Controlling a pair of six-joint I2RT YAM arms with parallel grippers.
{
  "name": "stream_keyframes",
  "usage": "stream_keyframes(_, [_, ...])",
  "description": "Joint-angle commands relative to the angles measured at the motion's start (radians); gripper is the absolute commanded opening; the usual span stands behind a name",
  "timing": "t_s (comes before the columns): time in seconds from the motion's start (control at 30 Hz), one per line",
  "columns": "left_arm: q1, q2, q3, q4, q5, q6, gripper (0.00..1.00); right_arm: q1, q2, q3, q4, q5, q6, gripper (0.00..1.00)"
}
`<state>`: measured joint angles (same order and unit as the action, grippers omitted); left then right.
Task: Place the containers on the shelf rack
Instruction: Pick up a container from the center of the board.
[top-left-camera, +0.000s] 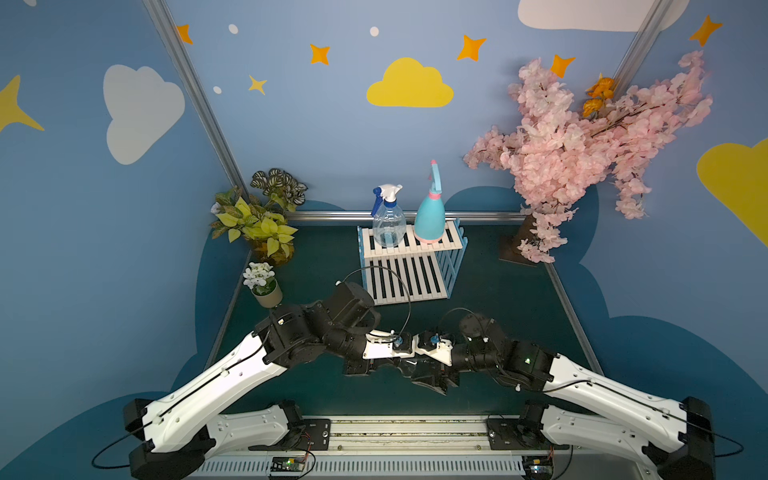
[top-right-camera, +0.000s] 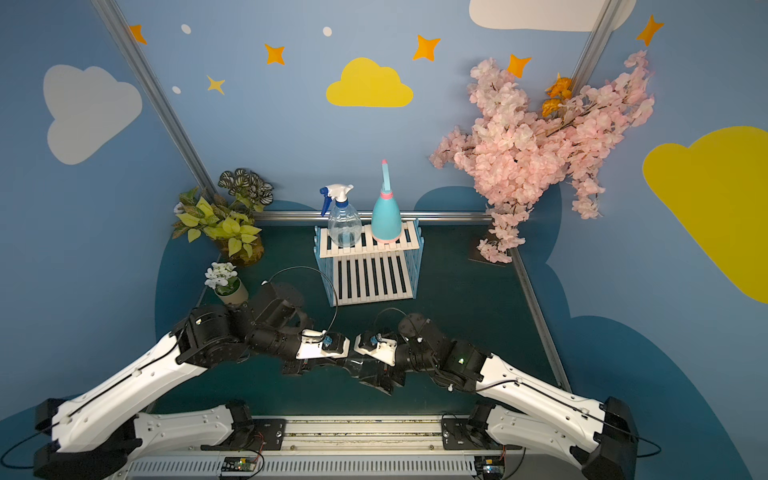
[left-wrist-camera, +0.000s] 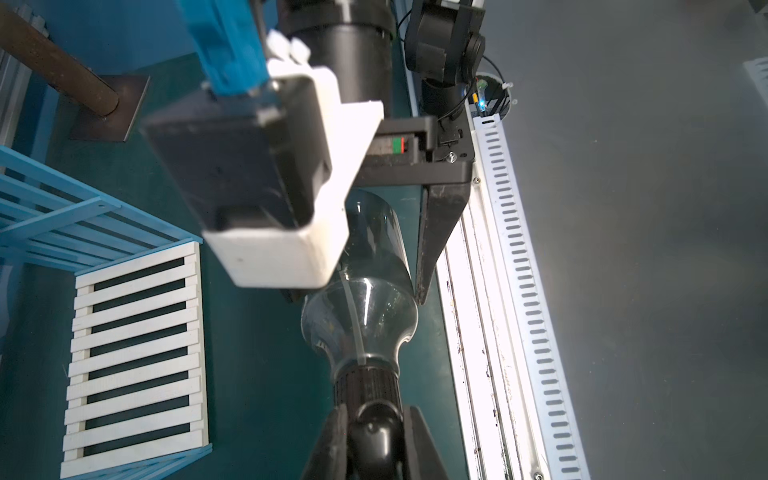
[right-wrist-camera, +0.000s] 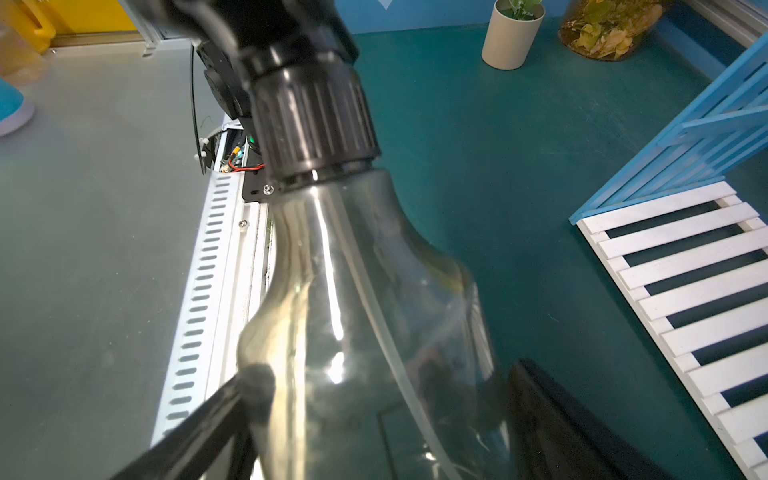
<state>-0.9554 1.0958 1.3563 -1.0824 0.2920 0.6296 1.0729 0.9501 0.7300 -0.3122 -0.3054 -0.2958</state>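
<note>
— How much room is there on the surface (top-left-camera: 519, 316)?
— Plenty in the right half: open green runs from the blossom tree (top-left-camera: 582, 158) in the back right corner down to the front edge. The left edge is tighter, with leafy plants (top-left-camera: 259, 224) in the back corner and a small white-flowered pot (top-left-camera: 266, 291) just beside the left arm (top-left-camera: 232, 365).
— And the shelf rack (top-left-camera: 407, 278)?
— Back centre. The clear bottle (top-left-camera: 388, 224) and teal bottle (top-left-camera: 430, 218) stand upright side by side on its upper tier. The lower tier's front edge faces a strip of open green.
— The dark bottle (right-wrist-camera: 374, 311)?
— Near the front edge, between both arms. The left tool (left-wrist-camera: 376, 415) is clamped on its black sprayer. The right tool (right-wrist-camera: 390, 374) straddles its body, jaws wide — whether they press it, I cannot tell.
</note>
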Motion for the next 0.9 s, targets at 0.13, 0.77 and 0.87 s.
stream_keyframes(0.13, [0.003, 0.023, 0.038, -0.03, 0.078, 0.01, 0.04, 0.084, 0.032, 0.012, -0.032, 0.114, -0.114, 0.93])
stream_keyframes(0.77, [0.087, -0.135, -0.134, 0.211, 0.067, -0.092, 0.94, 0.065, 0.014, -0.085, 0.182, 0.082, 0.113, 0.64])
stream_keyframes(0.87, [0.189, -0.181, -0.196, 0.252, 0.189, -0.135, 0.94, 0.025, -0.024, -0.131, 0.258, 0.028, 0.163, 0.64])
